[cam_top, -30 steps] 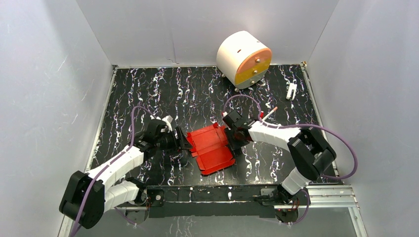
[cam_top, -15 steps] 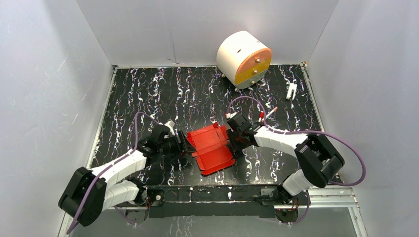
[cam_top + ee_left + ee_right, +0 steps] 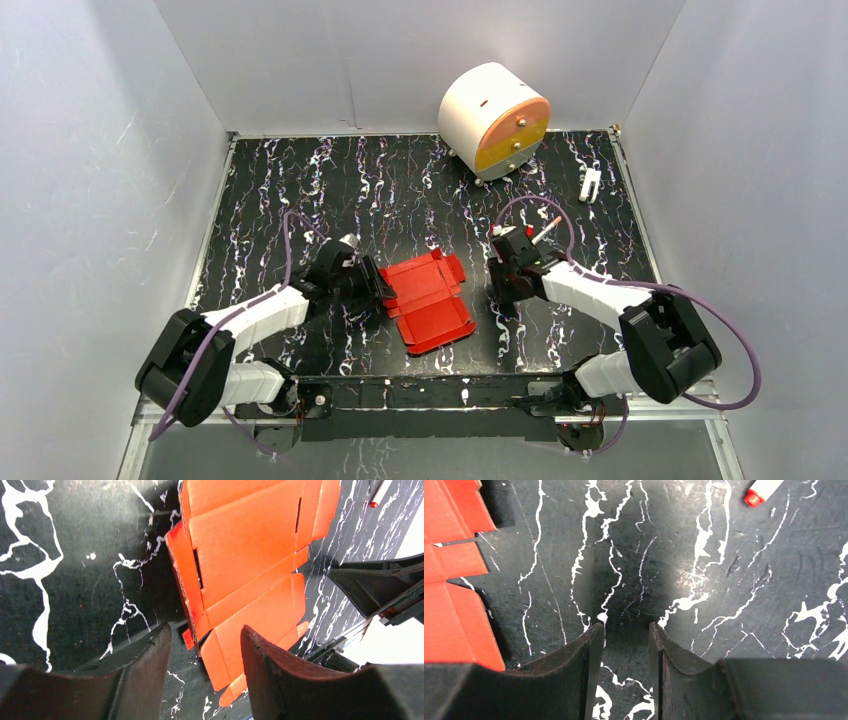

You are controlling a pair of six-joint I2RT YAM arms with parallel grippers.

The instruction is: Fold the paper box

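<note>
Both claws gaped, the left claw (image 3: 206, 632) astride an edge of the paper box (image 3: 245, 555), the right claw (image 3: 626, 627) empty; an off-crease pinch might crumple it.

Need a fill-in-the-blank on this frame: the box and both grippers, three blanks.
1. The paper box lies as a flat creased sheet, coloured ___.
2. The left gripper sits at the box's edge, its jaws ___.
3. The right gripper is off the box over bare table, jaws apart, holding ___.
Missing words: red; open; nothing.
</note>
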